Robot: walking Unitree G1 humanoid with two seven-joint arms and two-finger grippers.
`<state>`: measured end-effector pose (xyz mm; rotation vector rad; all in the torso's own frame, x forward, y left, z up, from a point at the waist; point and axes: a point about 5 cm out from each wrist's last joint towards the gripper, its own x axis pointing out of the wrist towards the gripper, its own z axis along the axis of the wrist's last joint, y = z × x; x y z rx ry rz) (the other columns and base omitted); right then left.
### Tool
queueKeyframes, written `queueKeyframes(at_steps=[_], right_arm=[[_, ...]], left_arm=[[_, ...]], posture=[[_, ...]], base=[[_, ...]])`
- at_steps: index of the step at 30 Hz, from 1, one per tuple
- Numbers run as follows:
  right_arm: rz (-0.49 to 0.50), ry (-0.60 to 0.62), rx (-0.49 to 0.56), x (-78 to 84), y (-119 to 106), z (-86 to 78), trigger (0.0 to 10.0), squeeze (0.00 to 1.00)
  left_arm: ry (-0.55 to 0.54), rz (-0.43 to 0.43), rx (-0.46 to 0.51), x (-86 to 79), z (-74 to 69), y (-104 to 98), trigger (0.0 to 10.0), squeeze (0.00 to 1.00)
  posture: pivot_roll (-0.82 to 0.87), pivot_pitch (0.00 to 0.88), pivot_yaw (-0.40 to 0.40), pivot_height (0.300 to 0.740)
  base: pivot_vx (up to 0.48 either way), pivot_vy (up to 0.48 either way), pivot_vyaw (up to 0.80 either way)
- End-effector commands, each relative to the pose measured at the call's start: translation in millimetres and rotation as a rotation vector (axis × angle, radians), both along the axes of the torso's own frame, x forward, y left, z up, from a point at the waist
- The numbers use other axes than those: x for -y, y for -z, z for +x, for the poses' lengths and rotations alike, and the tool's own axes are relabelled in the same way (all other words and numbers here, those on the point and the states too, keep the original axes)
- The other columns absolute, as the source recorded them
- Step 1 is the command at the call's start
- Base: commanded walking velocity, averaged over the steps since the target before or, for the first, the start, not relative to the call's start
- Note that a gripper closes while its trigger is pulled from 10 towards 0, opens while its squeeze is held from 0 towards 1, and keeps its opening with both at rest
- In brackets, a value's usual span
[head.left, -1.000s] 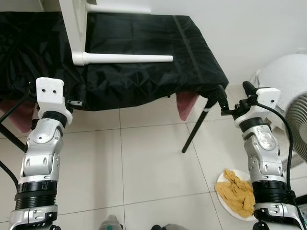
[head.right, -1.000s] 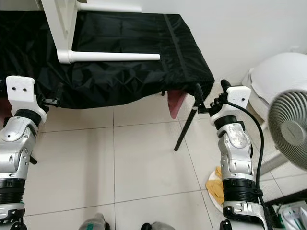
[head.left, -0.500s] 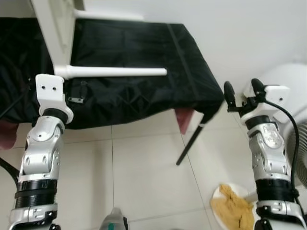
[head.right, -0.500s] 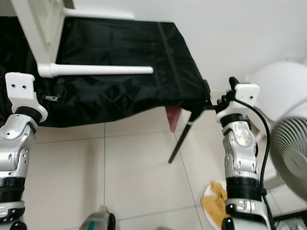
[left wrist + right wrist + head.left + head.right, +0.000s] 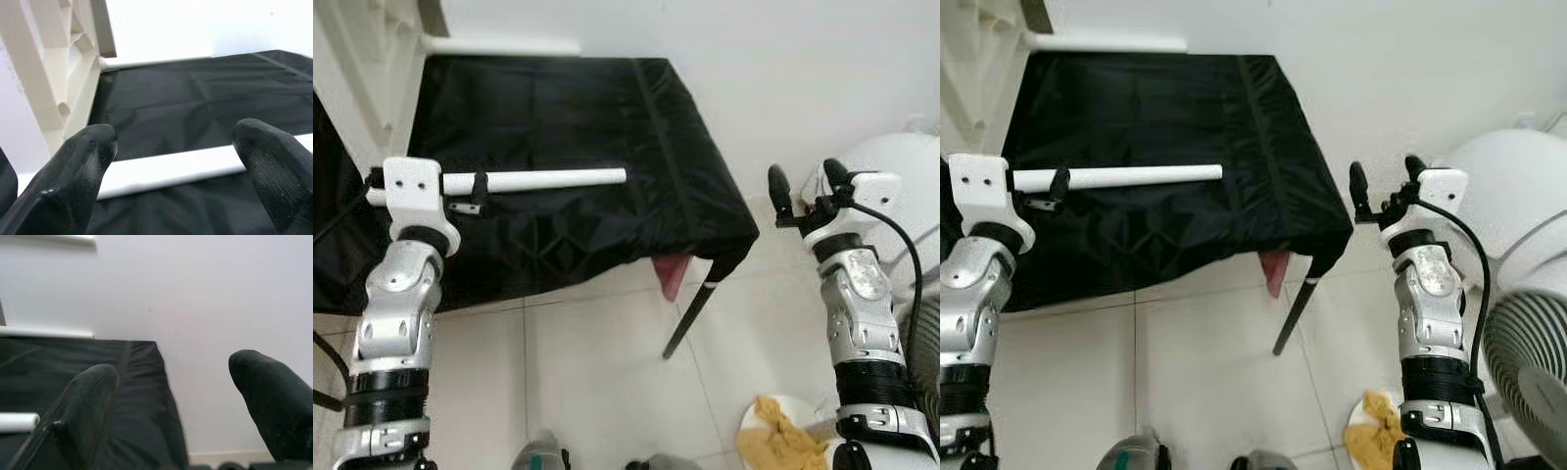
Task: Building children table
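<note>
Table leg (image 5: 548, 179) lies crosswise at centre-left on the black-draped counter (image 5: 607, 108), under the left gripper's (image 5: 176, 161) open, empty jaws (right gripper (image 5: 799, 186), centre-right, also open).

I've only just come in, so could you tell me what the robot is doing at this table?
The robot stands at a table covered with a black cloth, where a white children's table lies on its side, one white leg stretched across the cloth. The left gripper is open right at that leg near its base, both fingers over it, not clamped. The right gripper hangs open in the air beside the cloth's corner, holding nothing.
</note>
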<state>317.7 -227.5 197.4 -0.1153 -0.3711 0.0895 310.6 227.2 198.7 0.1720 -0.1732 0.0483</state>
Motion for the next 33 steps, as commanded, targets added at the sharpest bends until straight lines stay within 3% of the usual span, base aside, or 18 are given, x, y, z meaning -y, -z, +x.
queueKeyframes(at_steps=[1, 14, 20, 21, 25, 27, 31, 33], right_arm=[[-0.006, -0.017, -0.001, -3.6, 0.4, 0.9, 10.0, 0.00], [-0.022, 0.000, 0.005, 0.2, -2.3, 2.0, 10.0, 0.00], [-0.064, 0.032, 0.030, 5.4, -14.1, 4.7, 10.0, 0.00], [-0.112, 0.048, 0.050, 7.0, -24.4, 8.4, 10.0, 0.00], [-0.144, 0.044, 0.079, 5.3, -34.7, 11.9, 10.0, 0.00], [-0.208, 0.037, 0.112, -2.2, -46.4, 19.0, 10.0, 0.00], [-0.222, 0.036, 0.116, -3.8, -48.4, 20.7, 10.0, 0.00], [-0.236, -0.002, 0.133, -16.3, -56.5, 28.2, 10.0, 0.00]], left_arm=[[-0.026, 0.004, -0.016, -6.6, -1.4, 2.5, 10.0, 0.00], [-0.042, -0.028, 0.008, -8.5, -1.7, -3.2, 10.0, 0.00], [-0.031, -0.094, -0.006, -7.4, -1.4, -3.7, 10.0, 0.00], [0.007, -0.133, -0.014, -2.0, 0.0, -6.3, 10.0, 0.00], [0.058, -0.144, -0.024, 5.9, 1.7, -8.0, 10.0, 0.00], [0.152, -0.149, -0.053, 21.7, 4.0, -5.9, 10.0, 0.00], [0.169, -0.146, -0.060, 24.9, 4.6, -5.5, 10.0, 0.00], [0.190, -0.149, -0.068, 33.2, 8.3, -7.2, 10.0, 0.00]], posture=[[0.09, 0.064, -0.047, 0.740], [0.09, 0.069, -0.041, 0.740], [0.09, 0.072, -0.037, 0.740], [0.09, 0.075, -0.037, 0.740], [0.08, 0.077, -0.037, 0.740], [0.08, 0.082, -0.040, 0.740], [0.08, 0.082, -0.040, 0.740], [0.09, 0.092, -0.042, 0.740]], base=[[0.319, 0.000, 0.00], [0.067, 0.000, 0.00], [0.000, 0.000, 0.00], [0.000, 0.000, 0.00], [0.000, 0.000, 0.00], [0.000, 0.000, 0.00], [0.000, 0.000, 0.00], [0.000, 0.000, 0.00]])
